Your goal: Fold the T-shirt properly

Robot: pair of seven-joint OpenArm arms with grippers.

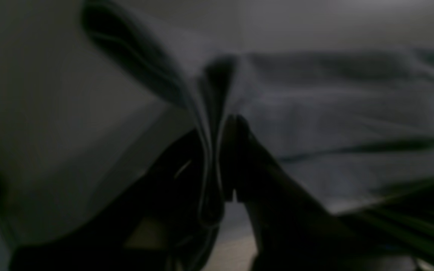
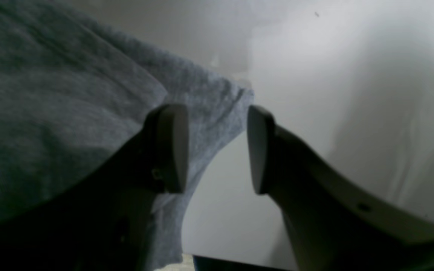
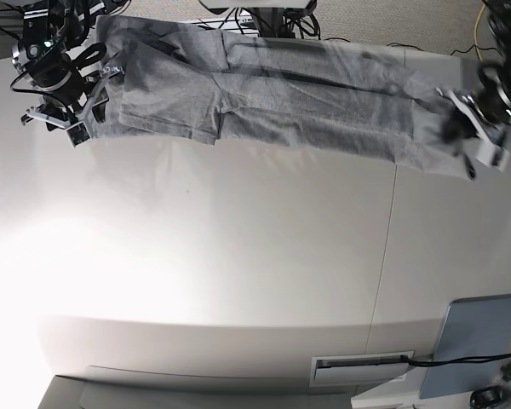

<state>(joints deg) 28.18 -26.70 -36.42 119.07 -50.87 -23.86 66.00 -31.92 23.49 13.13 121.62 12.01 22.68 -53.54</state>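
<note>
Left end effector [image 1: 217,158] is clamped on a bunched fold of the T-shirt [image 1: 333,113]; in the left wrist view the grey cloth runs down between its two dark fingers [image 1: 239,150], which are pressed together on it, though the picture is dim and blurred. In the base view this end effector [image 3: 473,136] sits at the right end of the garment, at the far right of the worktop [image 3: 238,256].

Right end effector [image 2: 217,148] stands with its jaws apart. In the right wrist view a corner of the heather-grey T-shirt [image 2: 70,94] lies partly behind and between the two pale pads [image 2: 171,146], with a clear gap between the cloth edge and the right pad; whether a pad touches the cloth cannot be told. In the base view it [image 3: 81,119] is at the garment's left end.

The T-shirt [image 3: 281,102] is stretched in a long band across the far edge of the white worktop, folded lengthwise, with creases and a shorter flap lying over its left half.

Near the front right corner of the worktop lies a grey-blue flat panel [image 3: 481,341], well apart from the shirt. Cables [image 3: 289,21] gather beyond the far edge.
</note>
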